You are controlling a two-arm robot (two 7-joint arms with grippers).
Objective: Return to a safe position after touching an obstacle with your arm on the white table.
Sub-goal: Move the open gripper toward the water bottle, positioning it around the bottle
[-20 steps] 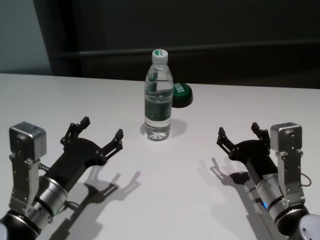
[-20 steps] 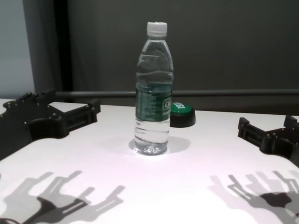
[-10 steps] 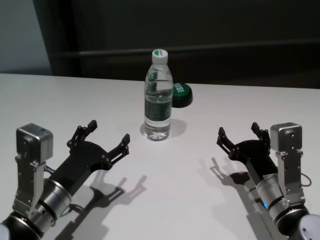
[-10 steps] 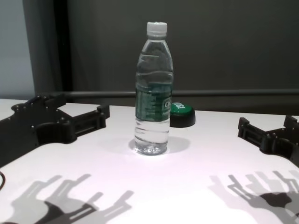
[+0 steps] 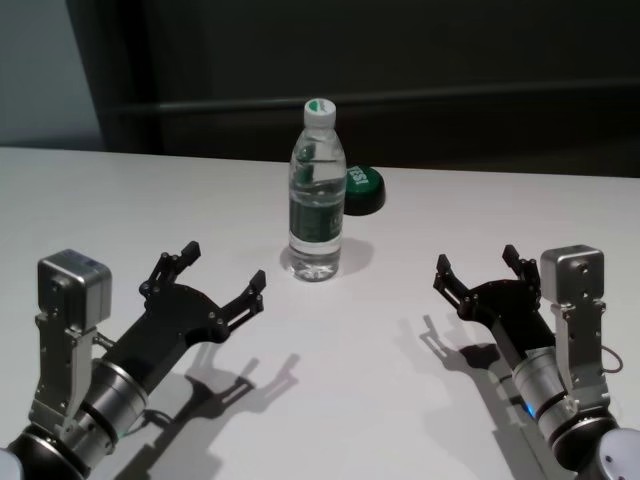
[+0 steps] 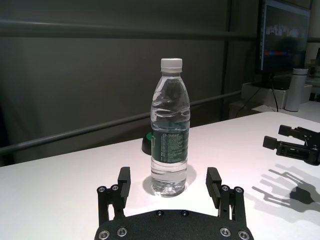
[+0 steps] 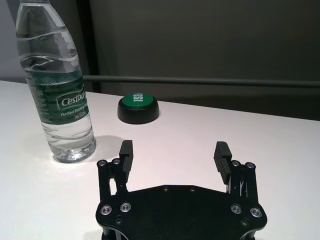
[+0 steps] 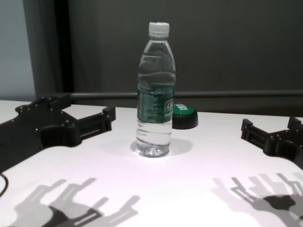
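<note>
Standing upright on the white table (image 5: 400, 400), the water bottle (image 5: 317, 195) is basically the anchor for everything else. It's tall and clear, with a white screw cap that has a small green mark on top, ribbed shoulders up near the neck, and a dark green label band around the middle with white lettering. It looks nearly full, and you can see the water line just under the neck. Its base throws a soft shadow ring on the tabletop.

Just behind the bottle and a bit to the robot's right sits a low black button (image 5: 362, 190) with a green top and white letters on it. It's close to the bottle, but the two look apart in the right wrist view.

The left gripper (image 5: 209, 275) hangs low over the table on the near-left side of the bottle, pointing roughly toward it. Its two black fingers are spread wide with nothing between them. From the left wrist view the bottle lines up right in the gap, but farther away, with no contact.

The right gripper (image 5: 480, 268) is parked on the near-right side of the bottle, well apart from it, also low over the table. Its jaws are apart too and hold nothing.

Both arms cast sharp finger-shaped shadows on the white surface, nearer the robot than the bottle.
</note>
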